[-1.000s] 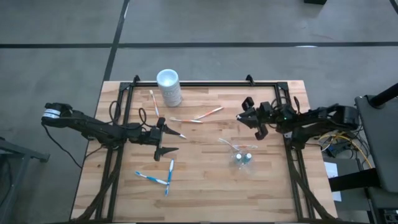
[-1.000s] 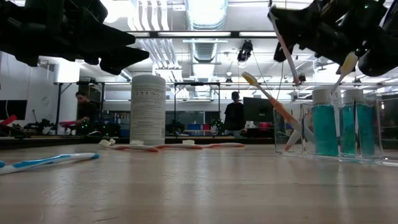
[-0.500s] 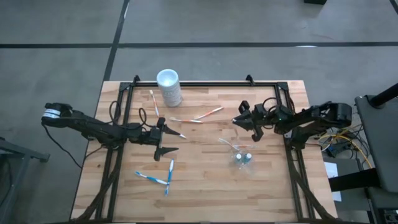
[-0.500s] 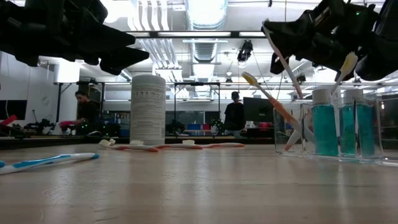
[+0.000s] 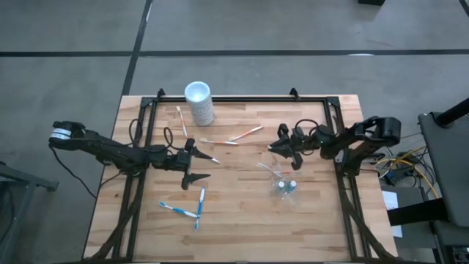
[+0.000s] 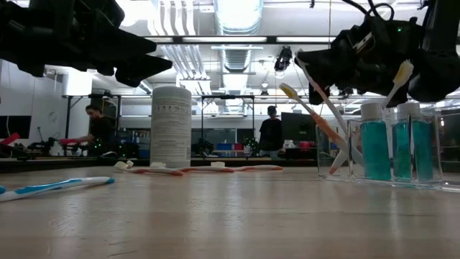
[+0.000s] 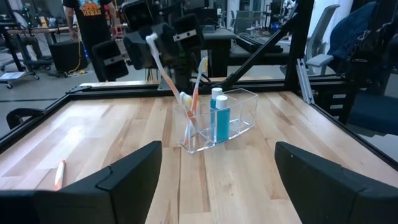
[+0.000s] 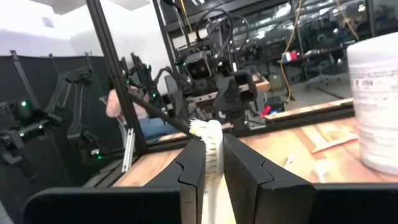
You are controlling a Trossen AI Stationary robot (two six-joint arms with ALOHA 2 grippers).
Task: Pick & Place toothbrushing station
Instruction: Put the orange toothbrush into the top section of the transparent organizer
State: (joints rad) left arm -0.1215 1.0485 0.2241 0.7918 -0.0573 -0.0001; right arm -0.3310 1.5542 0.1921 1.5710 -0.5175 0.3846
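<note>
Advancing leftward, the right hand (image 5: 284, 147) is pinching a toothbrush (image 8: 212, 155). Next: lowering it into the clear cup (image 5: 287, 188). Left hand (image 5: 196, 164) is waiting, spread

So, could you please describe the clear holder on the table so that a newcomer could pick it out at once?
On the wooden table, look toward the right side, just below the right gripper. There stands the clear plastic holder, a see-through box with two teal bottles and toothbrushes leaning in it. Unlike the tall opaque white cup at the far edge, it is transparent and low.
</note>
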